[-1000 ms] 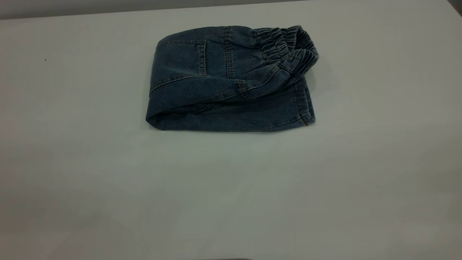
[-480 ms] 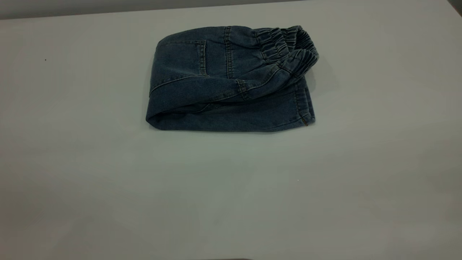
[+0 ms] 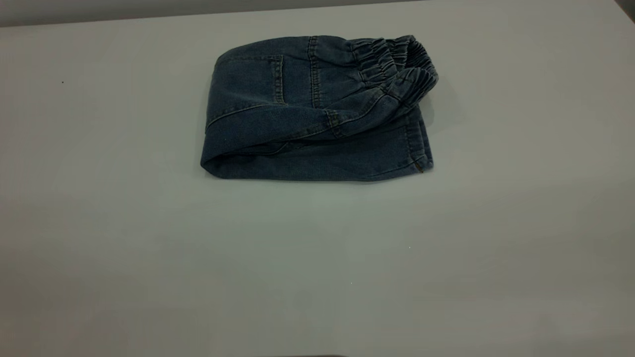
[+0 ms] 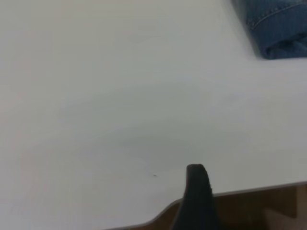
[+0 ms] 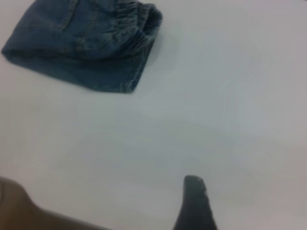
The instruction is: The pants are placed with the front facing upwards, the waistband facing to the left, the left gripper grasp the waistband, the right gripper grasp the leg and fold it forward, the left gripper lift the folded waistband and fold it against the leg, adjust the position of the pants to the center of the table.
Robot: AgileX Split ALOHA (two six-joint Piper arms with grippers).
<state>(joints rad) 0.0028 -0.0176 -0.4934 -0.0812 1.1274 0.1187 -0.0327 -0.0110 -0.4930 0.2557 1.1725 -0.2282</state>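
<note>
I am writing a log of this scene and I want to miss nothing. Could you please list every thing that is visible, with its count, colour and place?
pants: one, blue denim, folded, lying on the far middle part of the table.
waistband: one, darker blue, gathered, at the folded pants' right end in the exterior view, on top.
table: one, white, under everything.
left gripper: one black finger shows in the left wrist view, near the table edge, apart from the pants.
right gripper: one black finger shows in the right wrist view, over bare table, apart from the pants.

Lab-like bench (plain white table [image 3: 99, 248])
</note>
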